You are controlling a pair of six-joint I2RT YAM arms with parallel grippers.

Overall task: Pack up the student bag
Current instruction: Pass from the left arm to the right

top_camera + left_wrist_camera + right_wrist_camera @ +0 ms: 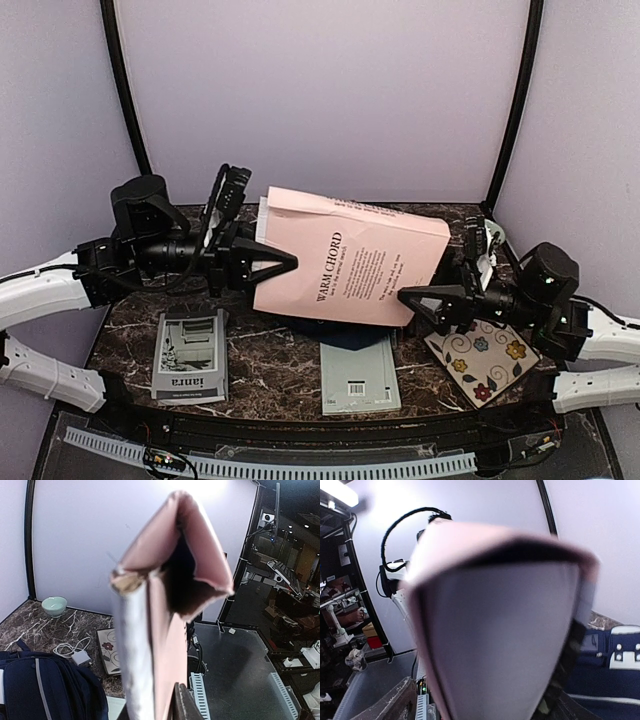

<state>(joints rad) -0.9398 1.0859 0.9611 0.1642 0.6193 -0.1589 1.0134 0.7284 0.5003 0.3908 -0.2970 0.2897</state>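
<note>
Left tool (285, 262): clamped on the left edge of the pink book (350, 265), holding it clear of the tabletop (275, 375). In the left wrist view the book rises edge-on from beside one of the fingers (182, 705).
Right tool (408, 297): jaws spread wide at the book's lower right corner. In the right wrist view one finger (395, 700) stands off to the side of the book and the other lies close by its opposite edge. Whether that one touches cannot be told.
Pink book: tilted, cover facing up and forward, with "WARM CHORD" printed along it. Seen edge-on, the cover gapes a little away from the pages.
Student bag (50, 685): lying on the tabletop beneath the book, mostly hidden from above. It is navy with a thin pale stripe, and its grey patch with buckles (625, 655) shows in the right wrist view.
Grey booklet (190, 355): flat at the near left.
Grey-blue book (360, 375): flat, barcode up, just in front of the bag.
Floral notebook (480, 360): flat, partly under the right arm.
Green bowl (54, 605): on the tabletop beyond the bag, with a white charger and cable (75, 654) between the two.
</note>
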